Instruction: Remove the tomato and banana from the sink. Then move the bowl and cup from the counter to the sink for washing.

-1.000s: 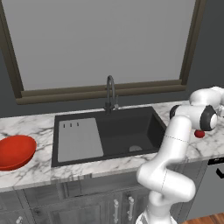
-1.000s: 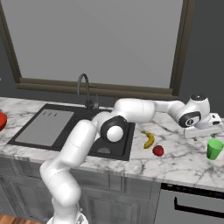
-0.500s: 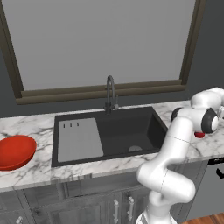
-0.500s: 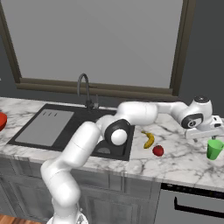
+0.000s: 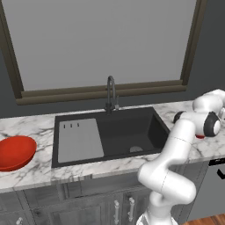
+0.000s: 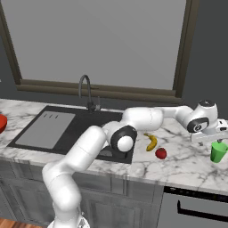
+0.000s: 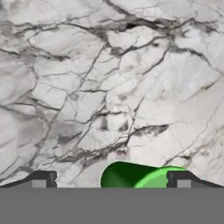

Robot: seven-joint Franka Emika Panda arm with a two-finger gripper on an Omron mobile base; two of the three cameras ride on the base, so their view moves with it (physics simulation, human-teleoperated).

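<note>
The cup stands on the worktop at the frame's right edge, just below the gripper, whose jaws are spread wide around nothing. Banana and tomato lie mid-frame beside the sink.

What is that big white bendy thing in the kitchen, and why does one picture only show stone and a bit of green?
The white bendy thing is a robot arm. At its end sits a gripper with two fingers, a bit like a hand. Two pictures come from cameras riding behind the arm, one on its left and one on its right, so you see the same kitchen from two sides. The third comes from a camera on the hand itself, looking down past its two dark fingertips.

That stone is the marble counter. The green bit is the cup, right under the hand. The fingers stand wide open and hold nothing.

A banana and a tomato lie on the counter right of the black sink. A red bowl sits on the counter at the sink's other side.
</note>
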